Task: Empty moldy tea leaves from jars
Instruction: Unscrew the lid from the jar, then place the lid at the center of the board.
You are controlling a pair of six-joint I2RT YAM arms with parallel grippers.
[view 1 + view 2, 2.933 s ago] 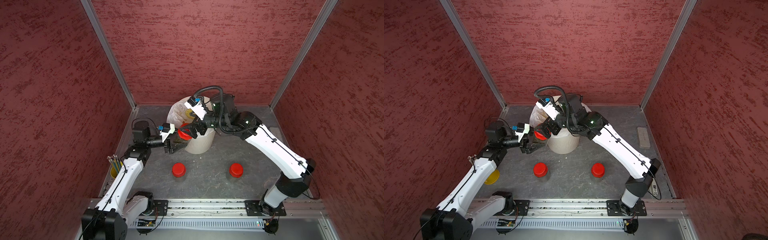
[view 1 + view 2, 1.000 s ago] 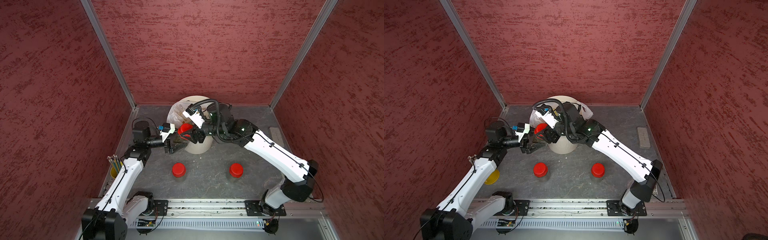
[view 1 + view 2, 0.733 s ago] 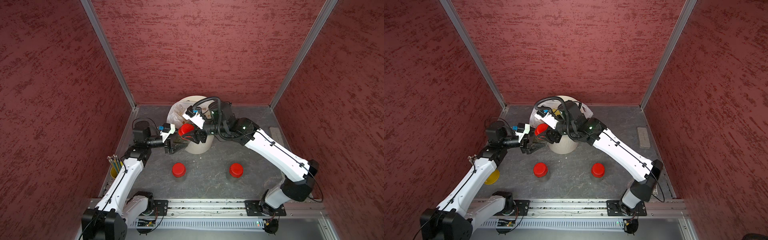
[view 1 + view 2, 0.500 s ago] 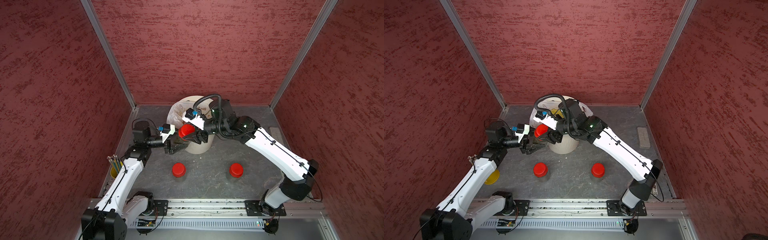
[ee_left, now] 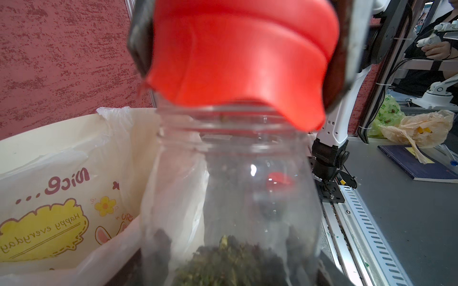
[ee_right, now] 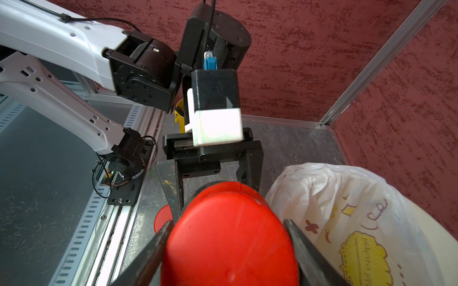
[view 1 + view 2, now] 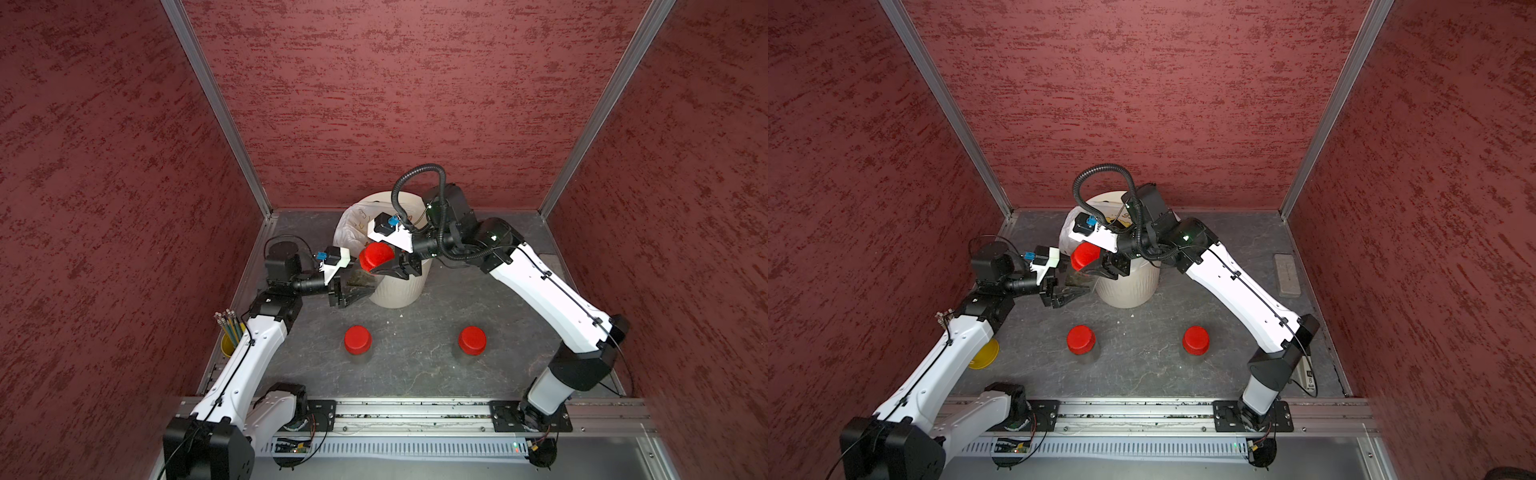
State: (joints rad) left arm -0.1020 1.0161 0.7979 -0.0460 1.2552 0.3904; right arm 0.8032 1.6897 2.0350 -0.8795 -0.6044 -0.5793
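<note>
Clamps the red lid point(image 6: 230, 222) between the two jaws of the right gripper point(image 6: 228, 257), cocked at a tilt over the threaded neck below; cannot tell whether touching it. Holds the jar point(image 5: 247, 185) in the left gripper point(image 7: 360, 287), jaws closed tight on its clear wall, just beside the cream bin point(image 7: 395, 291). Shows dark tea leaves point(image 5: 223, 260) in the bottom. Drapes a white printed bag point(image 5: 62, 198) over the bin's rim. Leaves a second jar point(image 7: 358, 340) and a third jar point(image 7: 472, 340) capped, standing well apart on the grey table point(image 7: 415, 374), nearer the rail
</note>
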